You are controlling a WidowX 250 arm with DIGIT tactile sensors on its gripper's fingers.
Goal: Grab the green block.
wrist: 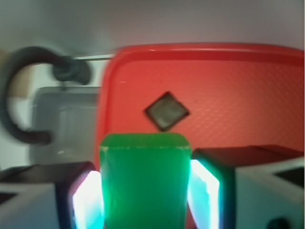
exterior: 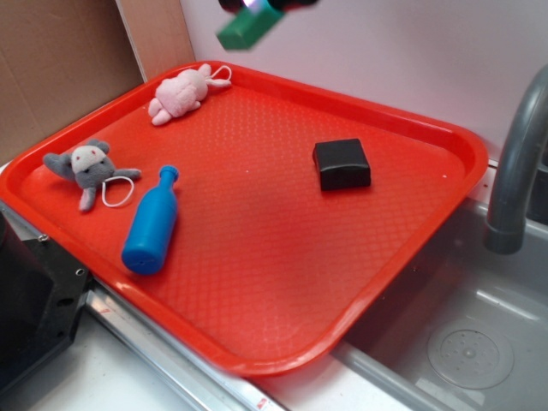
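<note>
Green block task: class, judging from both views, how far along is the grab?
Done: the green block is clamped between the gripper fingers, as the wrist view shows. In hand: the exterior view shows it held in the air, clear of the red tray, while the black box, blue bottle and two plush toys lie on the tray. Left: nothing visible; the grab looks complete.

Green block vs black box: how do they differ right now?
The green block is clamped between the fingers of the gripper and held high above the red tray; the black box rests on the tray, untouched. The block is plain matte green, the box black with rounded corners. Both are small and boxy.
</note>
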